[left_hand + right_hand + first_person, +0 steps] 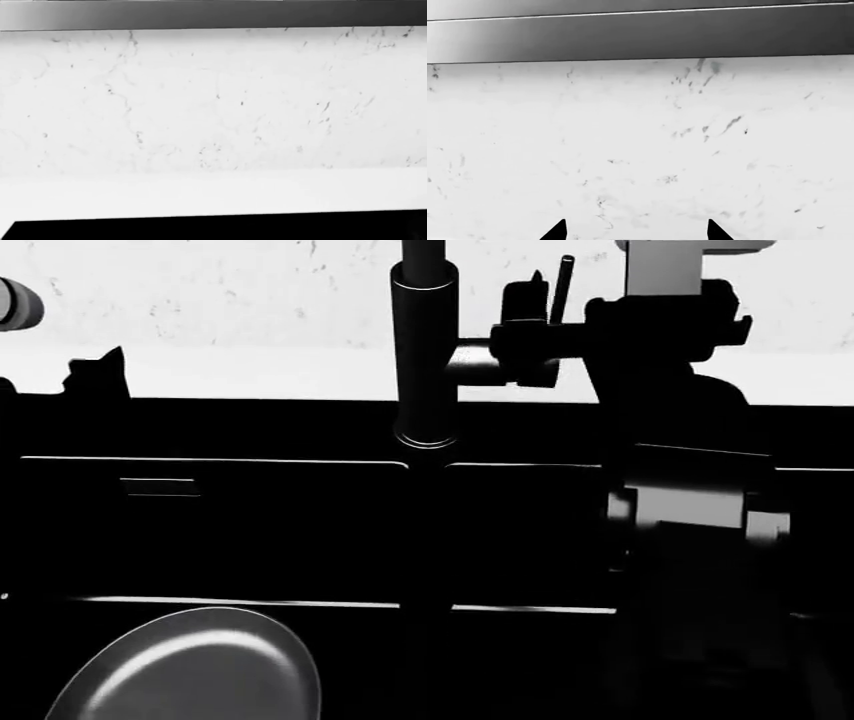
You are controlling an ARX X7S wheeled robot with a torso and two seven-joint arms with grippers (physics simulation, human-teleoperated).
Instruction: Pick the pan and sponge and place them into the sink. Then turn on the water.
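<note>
Okay, your right gripper (534, 335) hangs open, empty, beside the tall black cylindrical faucet (426, 350); its thin upright lever (563, 285) sits just beyond your fingertips. Round dark grey pan (194, 665) already in the black sink (267, 530).

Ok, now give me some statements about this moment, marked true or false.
1. The pan shows at the lower left of the head view. True.
2. Water is running from the faucet. False: no water is seen flowing.
3. The right end effector has its fingertips apart with nothing between them. True.
4. The sponge lies beside the pan. False: no sponge shows in any view.
5. The left wrist view looks down on the pan. False: it shows the marble wall and a black edge below it.
</note>
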